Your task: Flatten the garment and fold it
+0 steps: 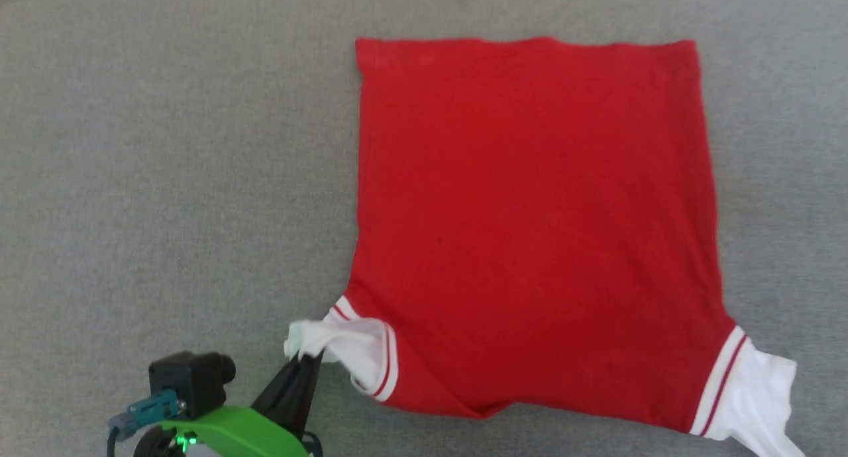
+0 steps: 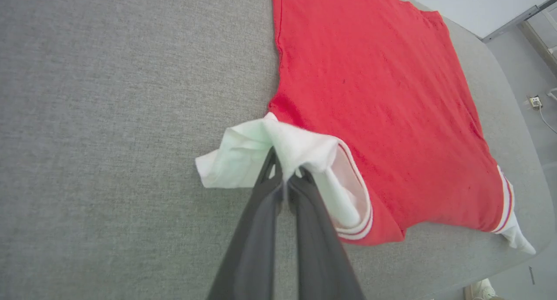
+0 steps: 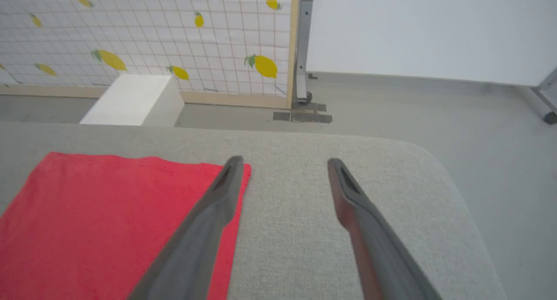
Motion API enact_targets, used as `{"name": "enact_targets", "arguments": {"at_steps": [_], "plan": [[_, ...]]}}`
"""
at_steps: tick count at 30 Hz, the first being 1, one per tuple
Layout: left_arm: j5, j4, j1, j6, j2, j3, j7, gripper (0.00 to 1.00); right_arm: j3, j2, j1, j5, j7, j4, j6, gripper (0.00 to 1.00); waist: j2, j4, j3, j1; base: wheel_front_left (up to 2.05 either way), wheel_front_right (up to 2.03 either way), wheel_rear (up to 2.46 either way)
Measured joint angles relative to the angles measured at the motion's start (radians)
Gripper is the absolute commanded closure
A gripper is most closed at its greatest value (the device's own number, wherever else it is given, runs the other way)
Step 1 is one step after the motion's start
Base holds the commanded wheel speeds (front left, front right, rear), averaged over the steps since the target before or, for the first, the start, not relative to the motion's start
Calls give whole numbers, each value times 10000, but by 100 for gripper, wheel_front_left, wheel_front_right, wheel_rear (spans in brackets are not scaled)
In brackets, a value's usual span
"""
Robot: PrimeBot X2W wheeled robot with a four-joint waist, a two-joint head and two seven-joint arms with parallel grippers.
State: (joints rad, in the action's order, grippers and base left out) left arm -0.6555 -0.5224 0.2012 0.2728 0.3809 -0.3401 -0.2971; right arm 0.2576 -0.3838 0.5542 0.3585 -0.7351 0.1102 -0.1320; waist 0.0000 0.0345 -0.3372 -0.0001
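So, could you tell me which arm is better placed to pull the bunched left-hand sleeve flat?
Left. The left gripper is shut on that sleeve of the garment; the right gripper hangs open well above the table.

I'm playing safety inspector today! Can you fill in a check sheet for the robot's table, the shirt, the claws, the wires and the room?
Surface: grey fabric-covered table with rounded corners.
Job's things: red garment lying mostly flat, plain red side up; both white sleeves are bunched, not spread.
Clutter: nothing seen.
Grippers: left claw shut on the nearer white sleeve; right claw open, holding nothing.
Cables: a short wire at the left wrist; a plug and cord on the floor past the table.
Surroundings: lemon-print grid panel, white box, pale wall, grey floor.
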Motion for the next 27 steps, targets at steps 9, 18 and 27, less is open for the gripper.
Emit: {"name": "enact_targets", "arguments": {"at_steps": [9,18,27], "plan": [[621,-359,-1114,-186,-196,-644,-2,100,-299,249,2662,-1287,-477,-2564,0,0,0,705,-1535,0,0,0,0],[771,-205,-1546,-259,-485,-941,167,100,54,334,3188,-2236,-842,-4013,0,90,0,1588,-2674,1,0,0,0],[767,111,-1570,-255,-523,-736,359,100,378,546,3391,-2426,-621,-4123,0,100,0,1931,-2867,2,0,0,0]]}}
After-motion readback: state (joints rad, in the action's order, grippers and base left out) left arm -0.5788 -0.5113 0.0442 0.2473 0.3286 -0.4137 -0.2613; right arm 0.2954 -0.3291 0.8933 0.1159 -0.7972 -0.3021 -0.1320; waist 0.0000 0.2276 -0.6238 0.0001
